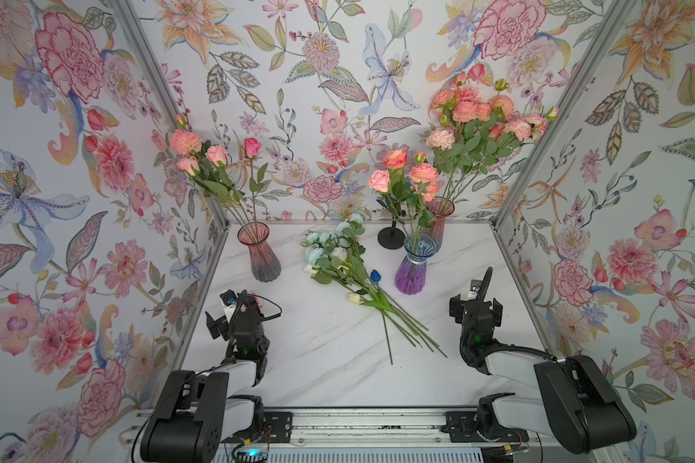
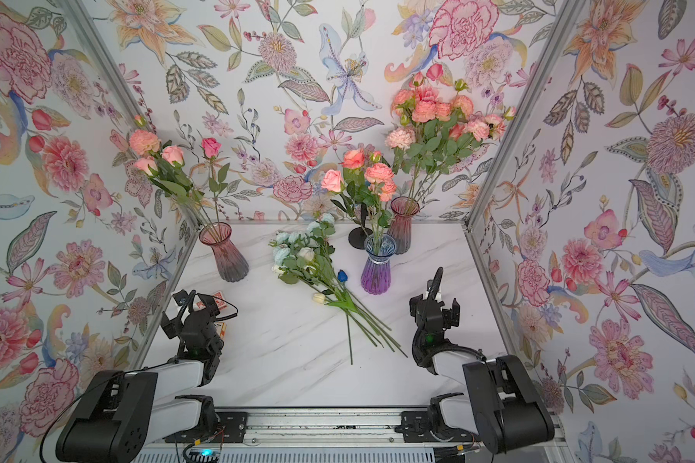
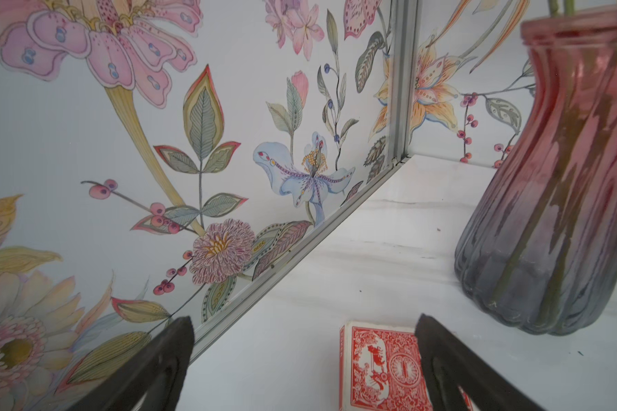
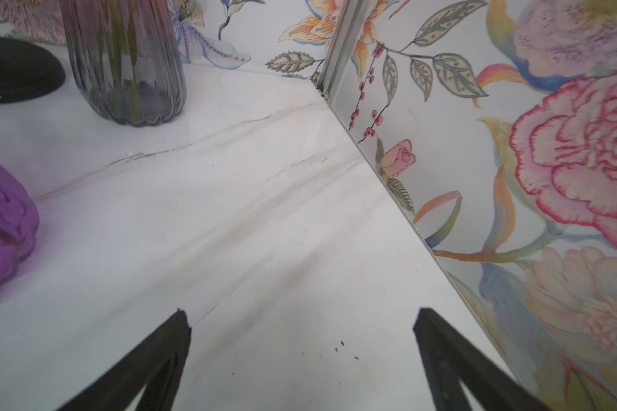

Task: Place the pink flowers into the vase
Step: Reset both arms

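no pink stem loose on table (image 1: 318,373), by the look of it. judging task about done, only a clean standby remaining. to do that well: keep both arms low and short of the glass, avoid brushing the leaning stems, leave white bunch (image 1: 338,260) alone.

left gripper (image 3: 301,320): spread wide, pinching nothing. fingers (image 3: 179,341) over bare table, card box (image 3: 382,366) well below the tips, not touching. left vase (image 3: 549,213) near, ahead and toward inner side, apart.

right gripper (image 4: 300,313): spread wide too, empty. right fingers (image 4: 439,341) above bare table. purple vase (image 4: 0,227) ahead on inner side, back vase (image 4: 125,60) farther ahead, both apart.

pink flowers (image 1: 470,108): standing in all three vases, blooms well above and beyond either set of fingers. nearest lot in purple vase, ahead of right fingers; a few stems in left vase, ahead of left fingers. none between any fingertips.
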Available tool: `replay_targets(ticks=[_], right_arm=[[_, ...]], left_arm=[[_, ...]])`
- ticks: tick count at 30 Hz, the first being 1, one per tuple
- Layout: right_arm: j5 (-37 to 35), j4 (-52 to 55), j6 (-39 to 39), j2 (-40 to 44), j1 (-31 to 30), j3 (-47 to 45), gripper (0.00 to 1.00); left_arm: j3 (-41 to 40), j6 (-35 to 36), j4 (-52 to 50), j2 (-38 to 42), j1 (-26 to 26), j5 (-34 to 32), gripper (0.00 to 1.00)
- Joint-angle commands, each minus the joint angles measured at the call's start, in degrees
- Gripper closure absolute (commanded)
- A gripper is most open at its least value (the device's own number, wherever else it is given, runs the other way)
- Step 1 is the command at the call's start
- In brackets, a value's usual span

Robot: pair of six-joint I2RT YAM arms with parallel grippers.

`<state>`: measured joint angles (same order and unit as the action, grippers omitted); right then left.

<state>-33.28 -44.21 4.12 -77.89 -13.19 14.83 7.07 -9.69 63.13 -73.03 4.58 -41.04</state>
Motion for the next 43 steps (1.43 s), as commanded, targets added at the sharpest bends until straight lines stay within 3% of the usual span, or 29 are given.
replay_targets(ticks=[1,4,6,10,11,12,13,14,15,17,21,43], right_arm=[[4.9,-9.7,4.8,-4.1,0.2,4.3,0.0],[8.0,-13.9,4.0,-8.0,1.2,5.0,0.01],[8.0,-13.7,2.3,-8.6,2.2,5.3,0.01],[21.4,-21.3,-4.0,-8.9,9.8,-0.2,0.01],[21.6,-30.3,-4.8,-12.2,11.5,-2.5,0.01],[22.2,-30.3,-5.0,-11.7,11.8,-3.4,0.01],[23.0,-25.0,-5.4,-9.1,11.7,-2.8,0.01],[23.6,-26.5,-5.1,-9.5,11.9,-2.8,0.01],[23.1,-30.0,-4.8,-11.5,12.0,-3.0,0.01],[22.8,-24.3,-5.2,-9.8,11.8,-1.8,0.01],[17.1,-20.9,-4.2,-10.7,9.6,0.8,0.01],[16.8,-21.8,-3.3,-10.9,8.8,0.7,0.01]], left_arm=[[-1.2,4.0,15.0,-4.2,0.3,5.0,0.0],[-1.8,7.5,27.4,-12.4,0.7,7.3,0.0],[0.6,7.4,17.3,-9.4,1.9,9.7,0.0],[0.7,10.9,22.7,-14.4,1.7,17.9,0.0],[1.5,10.9,23.9,-17.0,1.6,18.5,0.0],[1.8,11.3,26.7,-19.4,1.3,17.6,0.0],[1.8,10.1,21.7,-17.9,1.1,18.1,0.0],[3.9,8.9,17.6,-17.1,0.5,18.8,0.0],[4.0,8.7,18.1,-17.1,0.2,19.1,0.0],[3.0,9.9,23.5,-18.4,0.2,19.1,0.0],[2.9,9.8,22.8,-18.0,0.3,19.3,0.0],[2.9,9.8,22.6,-17.8,0.3,19.4,0.0]])
